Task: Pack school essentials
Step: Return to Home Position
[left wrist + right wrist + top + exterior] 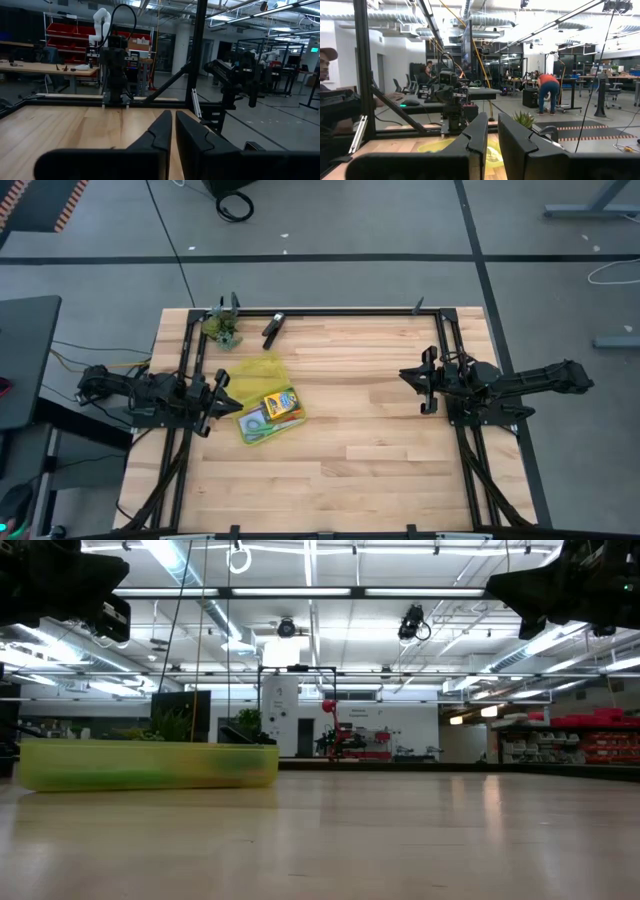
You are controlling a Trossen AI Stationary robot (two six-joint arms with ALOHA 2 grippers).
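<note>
left gripper (173, 115), pinched almost together on nothing, sits just beside the slanted translucent yellow plastic supply box (150, 765) with the yellow-green crayon box (280, 402) inside, so we reckon it's far nearer than the equally pinched, empty right gripper (492, 117).

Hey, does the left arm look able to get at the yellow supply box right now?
Probably yes. The left tool hangs just beside the yellow supply box, with nothing visible between them to block it.

no text, label or number can be read.
</note>
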